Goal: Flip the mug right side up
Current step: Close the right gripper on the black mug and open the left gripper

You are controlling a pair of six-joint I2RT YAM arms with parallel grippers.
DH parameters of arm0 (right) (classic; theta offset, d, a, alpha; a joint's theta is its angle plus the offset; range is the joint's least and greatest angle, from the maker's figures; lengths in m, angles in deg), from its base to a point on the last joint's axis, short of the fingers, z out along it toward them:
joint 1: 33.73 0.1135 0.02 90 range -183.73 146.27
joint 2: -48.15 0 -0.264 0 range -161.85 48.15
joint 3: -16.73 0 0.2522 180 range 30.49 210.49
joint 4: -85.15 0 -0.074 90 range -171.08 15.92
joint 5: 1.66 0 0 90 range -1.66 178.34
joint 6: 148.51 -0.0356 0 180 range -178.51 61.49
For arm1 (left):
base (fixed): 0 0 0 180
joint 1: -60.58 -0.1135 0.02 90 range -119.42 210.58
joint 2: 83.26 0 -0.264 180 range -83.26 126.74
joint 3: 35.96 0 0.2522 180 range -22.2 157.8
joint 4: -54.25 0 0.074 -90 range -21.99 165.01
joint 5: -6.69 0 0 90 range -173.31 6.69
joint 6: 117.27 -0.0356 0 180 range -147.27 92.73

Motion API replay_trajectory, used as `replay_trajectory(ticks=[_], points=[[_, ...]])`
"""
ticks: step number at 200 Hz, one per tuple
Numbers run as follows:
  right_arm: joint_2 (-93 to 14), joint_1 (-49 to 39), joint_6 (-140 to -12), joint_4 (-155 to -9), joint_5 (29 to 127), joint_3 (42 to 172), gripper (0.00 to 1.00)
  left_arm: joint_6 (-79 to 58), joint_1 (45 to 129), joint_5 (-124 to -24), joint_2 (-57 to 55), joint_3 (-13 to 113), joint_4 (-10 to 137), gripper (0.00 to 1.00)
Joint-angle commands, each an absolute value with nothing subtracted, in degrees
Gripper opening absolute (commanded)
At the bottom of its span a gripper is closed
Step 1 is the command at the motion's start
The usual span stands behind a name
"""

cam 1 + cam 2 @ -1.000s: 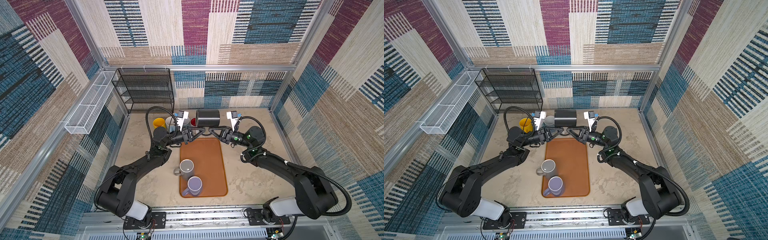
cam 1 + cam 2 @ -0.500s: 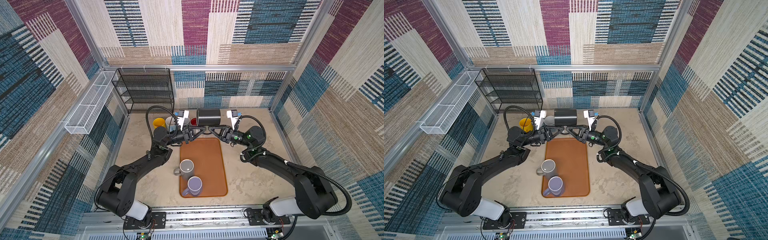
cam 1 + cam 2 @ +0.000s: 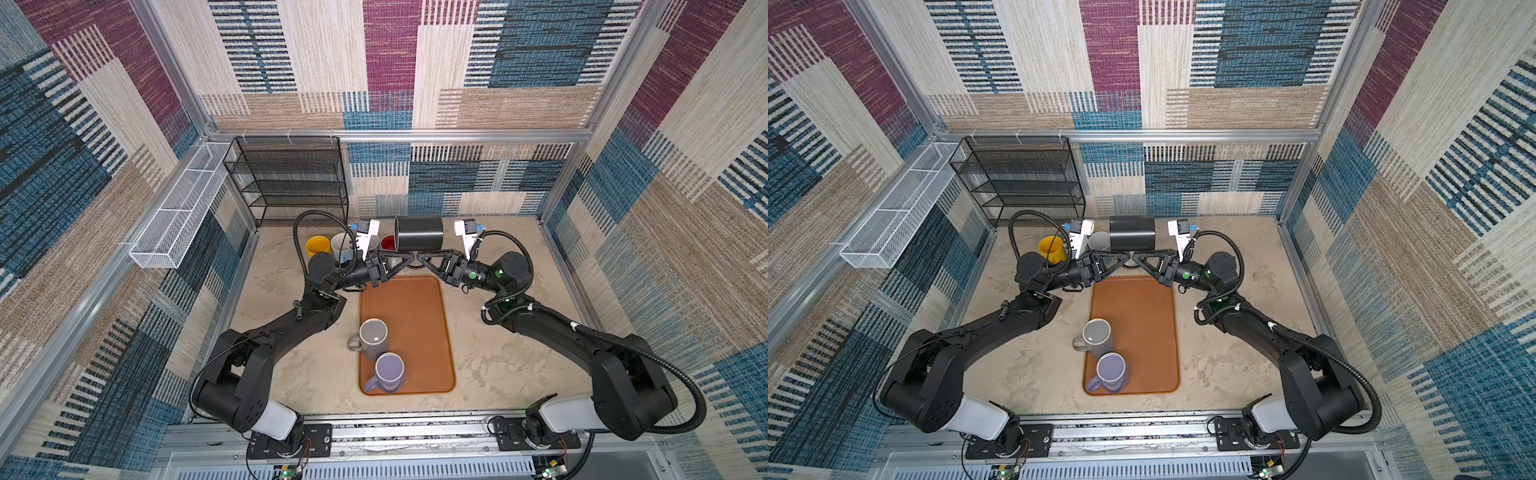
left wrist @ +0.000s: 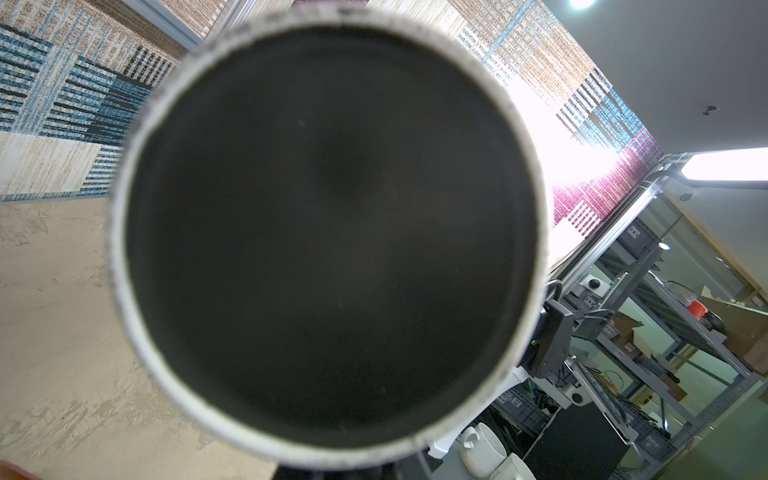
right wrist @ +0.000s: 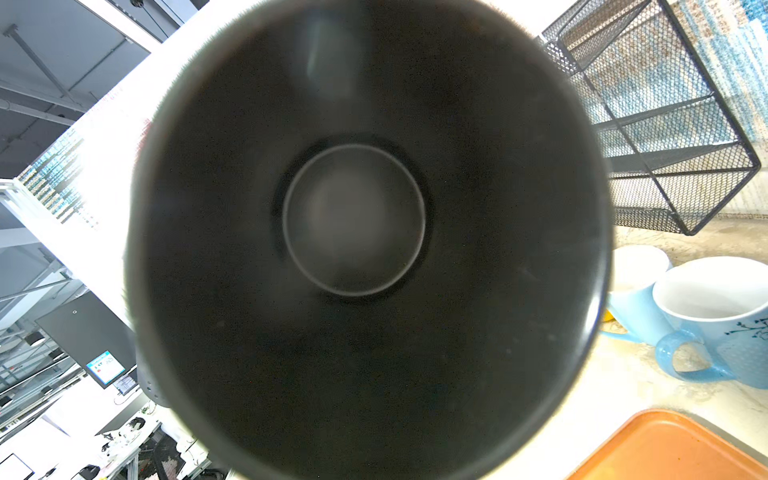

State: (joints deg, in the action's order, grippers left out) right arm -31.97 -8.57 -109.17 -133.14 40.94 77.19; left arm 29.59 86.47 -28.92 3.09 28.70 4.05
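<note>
– Whereabouts of black mug [image 3: 417, 232]?
– Hanging on its side in mid-air, just above and behind the meeting tips of left pincer [image 3: 407, 258] and right pincer [image 3: 419, 256]. Turning its base toward the left wrist camera and its open mouth toward the right one.
– Gripping how?
– Clenching hard with left pincer under the mug body and carrying it; contact spot hiding beneath the mug. Pointing right pincer tip to tip at the left one, almost touching; clenched on the mug too.
– Crowding around?
– Lying below and just nearward of both tips, orange tray [image 3: 419, 307], bearing grey mug [image 3: 374, 334] and lilac mug [image 3: 390, 370], both standing upright and close together, well apart from either pincer. Standing behind left pincer's wrist, yellow mug [image 3: 318, 246] and pale blue mug [image 3: 341, 245]; peeking out between that wrist and the black mug, red mug [image 3: 388, 241]. Rising farther behind left pincer, black mesh rack [image 3: 291, 187]; hanging well off to its outer side, white wire basket [image 3: 178, 220].
– Blocking anything?
– Filling both wrist views almost wholly with the mug, masking the grip itself.
</note>
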Motion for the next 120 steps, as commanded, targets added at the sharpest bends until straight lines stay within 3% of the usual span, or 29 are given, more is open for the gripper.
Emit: replay_trajectory(ticks=[1, 18, 120], points=[[-30.59, -8.51, -108.64, -135.51, 41.84, 77.52, 0.00, 25.50, 86.50, -26.79, 2.45, 29.44, 4.35, 0.00], [-29.71, -8.51, -107.59, -133.93, 42.48, 77.48, 0.00, 24.40, 86.48, -27.20, 1.79, 29.65, 6.76, 0.00], [-25.93, -8.77, -104.13, -127.26, 44.53, 78.16, 0.00, 19.14, 86.42, -30.38, -2.22, 29.90, 18.20, 0.31]])
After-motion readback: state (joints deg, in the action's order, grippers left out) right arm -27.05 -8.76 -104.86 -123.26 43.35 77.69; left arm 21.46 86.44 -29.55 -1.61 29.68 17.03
